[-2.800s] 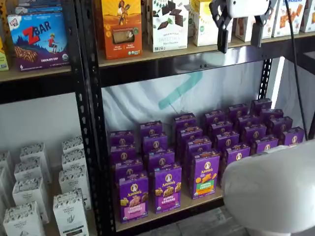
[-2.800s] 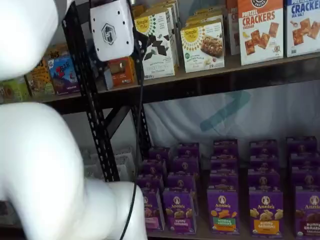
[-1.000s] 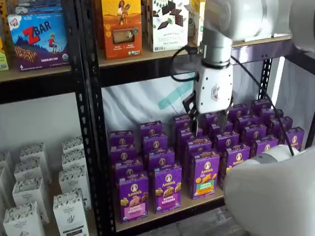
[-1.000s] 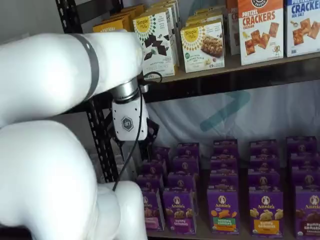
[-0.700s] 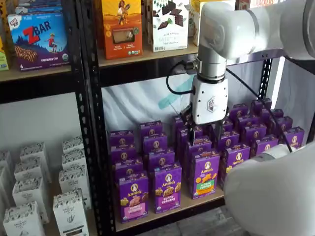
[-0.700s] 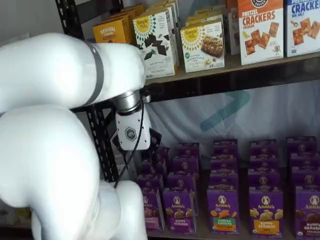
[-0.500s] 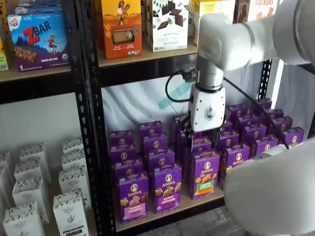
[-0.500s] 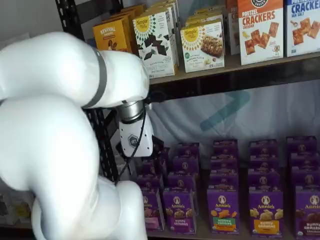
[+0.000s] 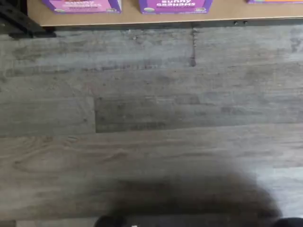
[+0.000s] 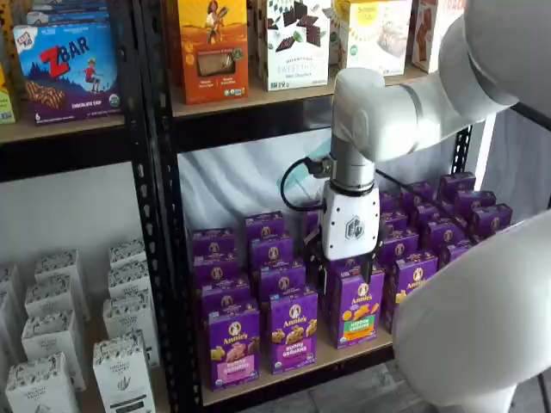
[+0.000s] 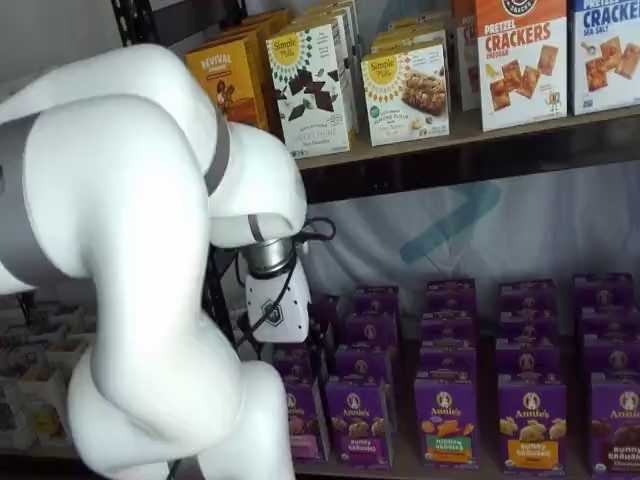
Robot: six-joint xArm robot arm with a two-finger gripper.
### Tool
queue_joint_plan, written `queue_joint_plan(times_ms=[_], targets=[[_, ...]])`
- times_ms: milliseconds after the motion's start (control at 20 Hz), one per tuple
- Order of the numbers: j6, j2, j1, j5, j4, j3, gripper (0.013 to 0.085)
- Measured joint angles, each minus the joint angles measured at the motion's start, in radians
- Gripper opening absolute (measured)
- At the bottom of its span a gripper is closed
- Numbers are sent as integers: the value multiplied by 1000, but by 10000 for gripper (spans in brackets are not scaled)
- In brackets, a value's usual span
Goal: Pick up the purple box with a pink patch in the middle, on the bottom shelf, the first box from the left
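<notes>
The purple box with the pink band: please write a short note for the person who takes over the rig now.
Gripper: open, nothing held. In a shelf view it hangs in front of the purple rows, near the carton with the green-and-orange band, not at the target.
The purple box: upright in the front row of the bottom shelf, untouched.
Done: nothing is grasped yet.
Left: bring the fingers to the pink-band box, close on it, and lift it off the shelf.
</notes>
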Motion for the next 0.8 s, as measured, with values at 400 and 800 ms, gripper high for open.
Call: queue_joint_plan(times_ms=[400,800], targets=[[-8,122,30,-188,45,37,850],[1,251,46,-322,44,48,850]])
